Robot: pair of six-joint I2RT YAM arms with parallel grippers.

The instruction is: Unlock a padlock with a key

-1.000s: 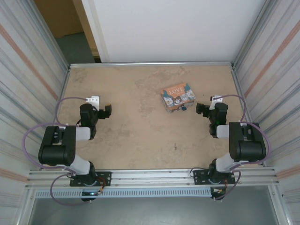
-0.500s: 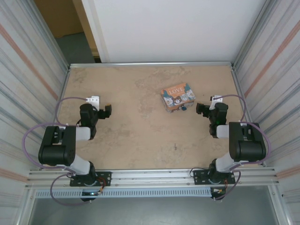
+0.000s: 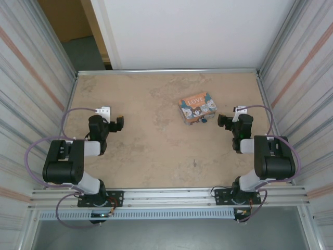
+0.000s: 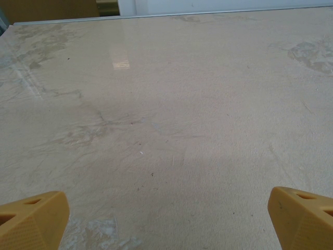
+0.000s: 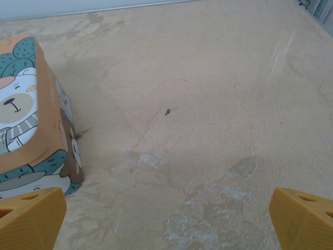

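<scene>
The tiny blue padlock (image 3: pixel 204 119) lies on the table against the middle of the near side of the orange "LOVE" tin (image 3: pixel 196 108). A small dark key (image 3: pixel 194 163) rests on the bare table well in front of the tin, between the two arms. My right gripper (image 3: pixel 222 121) hovers just right of the tin and padlock, open, with its yellow fingertips (image 5: pixel 31 219) wide apart over bare table. The tin (image 5: pixel 28 114) fills the left edge of the right wrist view. My left gripper (image 3: pixel 118 124) is far to the left, open, with nothing between its fingertips (image 4: pixel 34 221).
The beige stone-look table (image 3: pixel 156 94) is ringed by a metal rim and corrugated side walls (image 3: pixel 296 78). A tiny dark speck (image 5: pixel 169 111) marks the surface beyond the right gripper. Both arm bases (image 3: pixel 93 195) sit at the near edge.
</scene>
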